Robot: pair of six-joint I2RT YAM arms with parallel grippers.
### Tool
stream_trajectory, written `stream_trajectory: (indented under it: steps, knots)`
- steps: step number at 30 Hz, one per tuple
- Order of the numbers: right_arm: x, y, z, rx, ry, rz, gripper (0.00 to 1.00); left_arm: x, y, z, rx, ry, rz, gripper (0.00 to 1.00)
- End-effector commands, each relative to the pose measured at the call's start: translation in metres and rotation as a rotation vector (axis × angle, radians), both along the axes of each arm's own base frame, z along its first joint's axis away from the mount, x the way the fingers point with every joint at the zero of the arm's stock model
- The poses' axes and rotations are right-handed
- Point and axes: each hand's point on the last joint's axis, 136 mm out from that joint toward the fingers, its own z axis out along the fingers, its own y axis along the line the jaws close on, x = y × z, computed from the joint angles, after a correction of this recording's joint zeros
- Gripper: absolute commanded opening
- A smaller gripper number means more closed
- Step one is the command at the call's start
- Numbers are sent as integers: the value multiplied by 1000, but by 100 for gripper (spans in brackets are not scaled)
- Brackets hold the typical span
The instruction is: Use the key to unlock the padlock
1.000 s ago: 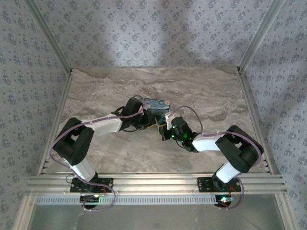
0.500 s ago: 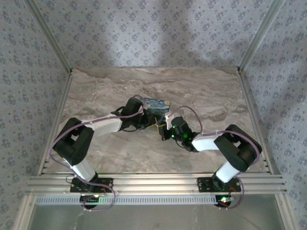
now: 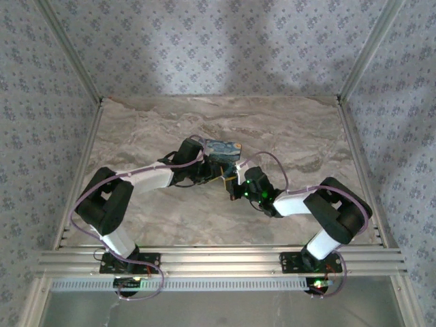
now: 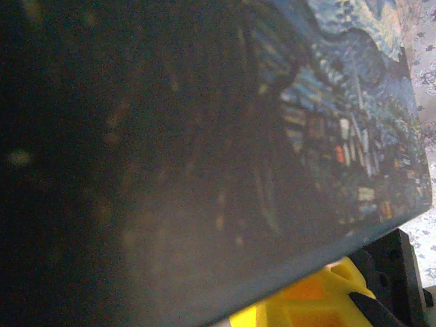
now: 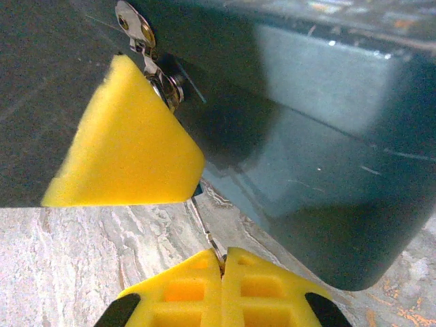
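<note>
Left wrist view is mostly dark blur, with the painted box right up to the lens. The left gripper (image 3: 214, 158) is clamped on the padlock. The right gripper (image 5: 221, 262) has its jaws pinched together on the key (image 5: 204, 228) (edge-on, head hidden). The blade runs from the fingertips toward the padlock's underside. Its far end slips behind a yellow pad (image 5: 129, 150), so I can't tell if it touches. Bare table (image 5: 82, 259) left of the jaws.
</note>
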Motion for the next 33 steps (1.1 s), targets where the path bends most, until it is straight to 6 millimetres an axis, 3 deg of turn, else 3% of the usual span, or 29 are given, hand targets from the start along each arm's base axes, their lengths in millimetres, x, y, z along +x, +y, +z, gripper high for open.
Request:
stream_trajectory:
  steps: [1, 11, 33]
  knots:
    - [6, 2, 17, 56, -44, -16, 1, 0, -9, 21, -58, -23, -20, 19]
    - [9, -2, 15, 54, -36, -35, 1, -1, -10, 22, -64, -24, -23, 19]
    - [5, 11, 23, 105, -42, 29, 1, -1, -11, 22, -68, -22, -27, 19]
